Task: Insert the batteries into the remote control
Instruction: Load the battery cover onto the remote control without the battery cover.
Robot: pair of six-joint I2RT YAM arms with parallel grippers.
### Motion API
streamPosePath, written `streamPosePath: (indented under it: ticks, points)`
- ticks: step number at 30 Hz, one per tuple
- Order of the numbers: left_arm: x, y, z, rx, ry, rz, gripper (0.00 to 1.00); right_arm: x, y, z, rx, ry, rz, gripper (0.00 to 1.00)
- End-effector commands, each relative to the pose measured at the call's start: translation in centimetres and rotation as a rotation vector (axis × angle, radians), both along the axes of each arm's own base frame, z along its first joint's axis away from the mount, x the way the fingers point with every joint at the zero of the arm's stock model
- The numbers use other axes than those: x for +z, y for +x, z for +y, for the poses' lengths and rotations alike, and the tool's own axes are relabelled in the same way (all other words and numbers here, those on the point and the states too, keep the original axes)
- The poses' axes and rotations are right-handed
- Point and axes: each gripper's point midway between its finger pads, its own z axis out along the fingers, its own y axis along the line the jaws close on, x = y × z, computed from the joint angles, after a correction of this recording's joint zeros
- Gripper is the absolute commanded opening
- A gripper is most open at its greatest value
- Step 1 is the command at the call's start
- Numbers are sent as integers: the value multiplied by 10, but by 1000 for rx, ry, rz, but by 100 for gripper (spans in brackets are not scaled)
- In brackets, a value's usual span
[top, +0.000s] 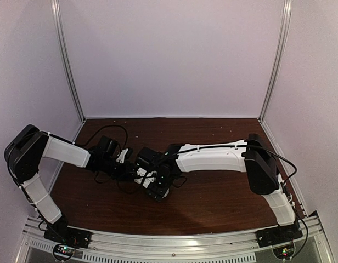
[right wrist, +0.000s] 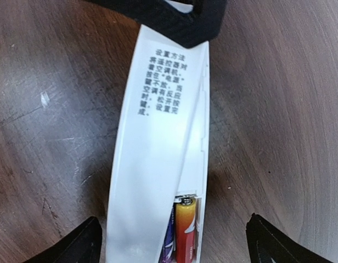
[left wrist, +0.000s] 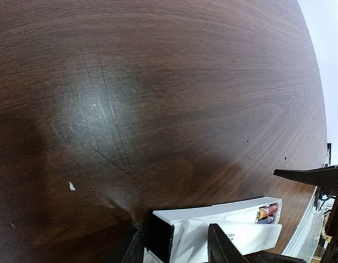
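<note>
The white remote control (right wrist: 200,131) lies lengthwise in the right wrist view, its battery slot facing up. Two batteries sit side by side in the slot, one red-orange (right wrist: 185,230) and one purple (right wrist: 168,241). A white cover (right wrist: 152,137) with printed text lies askew over the remote and hides part of the slot. My left gripper (left wrist: 177,246) is shut on one end of the remote (left wrist: 213,216). At the battery end, my right gripper (right wrist: 174,244) stands open, with a fingertip (right wrist: 75,244) on each side. In the top view both grippers meet near the remote (top: 140,174).
The table (top: 213,192) is dark brown wood with a small white speck (left wrist: 72,186) on it. Pale walls close it in on three sides, and a metal rail (top: 174,241) runs along the near edge. Black cables loop around both wrists.
</note>
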Motion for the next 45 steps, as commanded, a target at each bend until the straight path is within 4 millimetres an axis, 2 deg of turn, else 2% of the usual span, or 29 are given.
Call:
streamPosePath:
  ticks: [1,6,12,20,23,32,37,45]
  points:
    - [-10,-6,8,0,57,17,40,0,0,2,7,-2,14,86]
    - [-9,-5,7,0,56,16,41,-4,-2,2,18,-3,43,71]
    - [-9,-5,7,1,55,16,41,-6,1,-1,10,0,61,66]
    - [-8,-3,6,1,51,14,43,2,9,-1,-1,27,78,58]
    - [-6,-2,5,1,48,12,43,3,11,-2,-6,33,88,59]
    - [-6,-2,5,1,49,14,43,-3,14,-10,20,1,95,74]
    - [-5,-3,5,0,47,14,43,-10,11,-10,36,-2,124,73]
    - [-3,-3,5,4,46,11,44,-16,6,-8,63,0,156,65]
